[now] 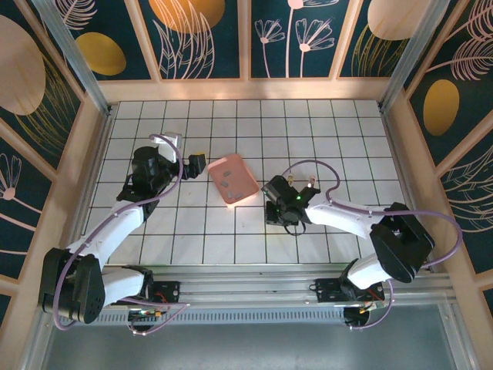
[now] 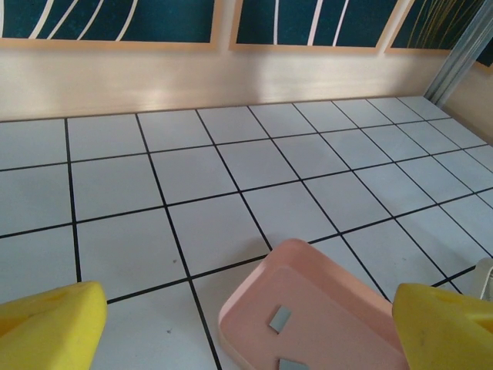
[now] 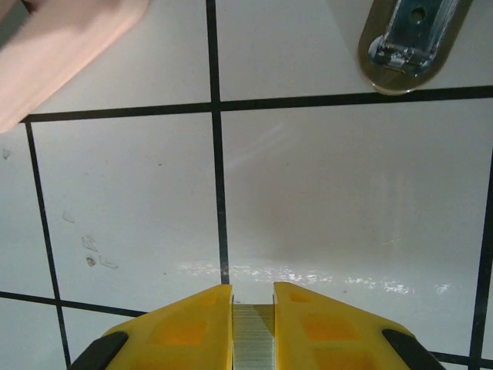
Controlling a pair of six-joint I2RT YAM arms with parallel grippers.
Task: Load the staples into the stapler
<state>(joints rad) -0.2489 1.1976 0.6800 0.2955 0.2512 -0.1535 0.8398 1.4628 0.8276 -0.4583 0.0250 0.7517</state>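
While the tiled desk [image 1: 231,116] carries the pink tray [image 1: 233,179], the left end effector [image 2: 248,304] hangs spread wide beside it; the right end effector [image 3: 253,297], the stapler [image 3: 408,38] just ahead, pinches a strip of staples [image 3: 253,339]; more strips [image 2: 281,318] lie in the tray.

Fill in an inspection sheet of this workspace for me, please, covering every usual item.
Surface: white tiled table with black grid lines; faint scuffs near the right arm.
Job's things: stapler lies on the table, apart from the pink tray; loose staples lie in the tray; one staple strip is held.
Clutter: nothing seen.
End effectors: left end effector open and empty, near the tray; right end effector shut on the staple strip.
Cables: purple cables loop along both arms.
Surroundings: wood-framed walls with teal floral panels.
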